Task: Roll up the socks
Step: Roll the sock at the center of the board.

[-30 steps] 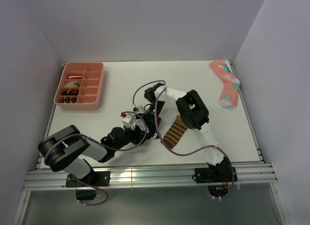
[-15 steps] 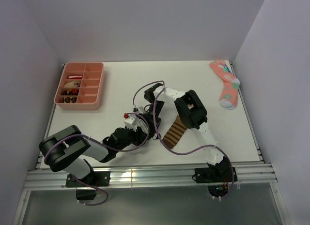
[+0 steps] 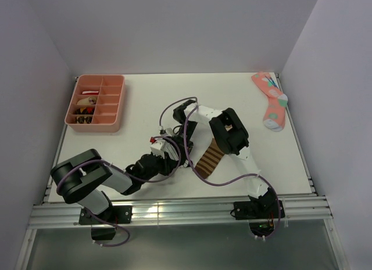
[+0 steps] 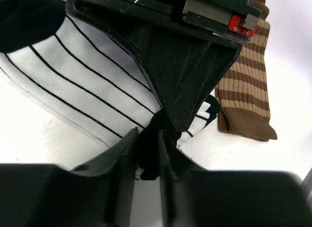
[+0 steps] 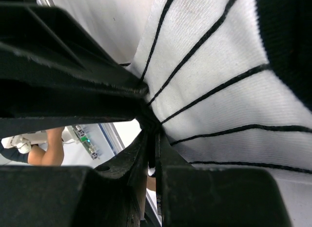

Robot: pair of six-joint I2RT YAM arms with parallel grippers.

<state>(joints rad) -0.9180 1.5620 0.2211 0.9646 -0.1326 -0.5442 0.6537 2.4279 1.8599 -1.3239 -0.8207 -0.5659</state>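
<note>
The white sock with thin black stripes point(image 4: 73, 75) lies under both grippers, its black toe point(image 4: 24, 22) at the upper left of the left wrist view. My left gripper point(image 4: 147, 156) is closing on the sock's black cuff end. My right gripper point(image 5: 155, 149) is shut on a bunched fold of the same sock point(image 5: 229, 90), fingertip to fingertip with the left one. In the top view the two grippers point(image 3: 179, 154) meet mid-table and hide this sock. The brown-and-tan striped sock point(image 3: 209, 158) lies flat just right of them and also shows in the left wrist view point(image 4: 246, 90).
A pink sock with coloured dots point(image 3: 271, 101) lies at the far right edge. A pink compartment tray point(image 3: 96, 101) with small items stands at the far left. Purple cables point(image 3: 174, 107) loop over the arms. White walls enclose the table point(image 3: 145, 101).
My left wrist has shifted slightly down. The right gripper has stayed in place. The right gripper stays closed on the white striped sock, and the left is closing on it.
</note>
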